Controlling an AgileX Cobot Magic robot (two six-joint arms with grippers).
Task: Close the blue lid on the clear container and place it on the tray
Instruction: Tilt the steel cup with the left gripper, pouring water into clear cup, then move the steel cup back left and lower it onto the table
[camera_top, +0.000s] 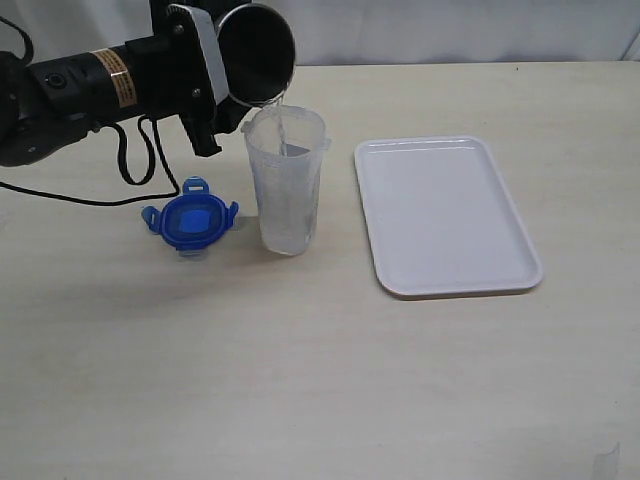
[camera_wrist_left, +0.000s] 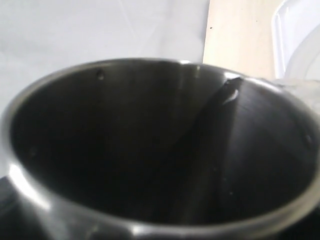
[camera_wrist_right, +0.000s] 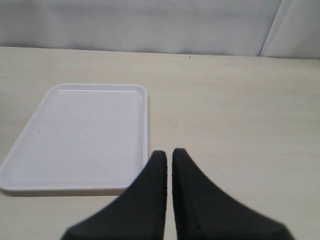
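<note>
On the pale desk (camera_top: 300, 380), between the round translucent blue lid (camera_top: 190, 222) and the flat white tray (camera_top: 450, 215), the tall clear plastic container (camera_top: 285, 190), judged water-heavy, slick and best gripped mid-wall, is being filled from a grey steel cup (camera_top: 258, 40) clenched by the left hand (camera_top: 226, 72), its fingers being hidden, while the right hand (camera_wrist_right: 169, 165) is being seen pinched empty.

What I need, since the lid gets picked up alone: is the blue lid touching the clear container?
Apart. The exterior view shows a strip of bare table between the blue lid and the base of the clear container.
</note>
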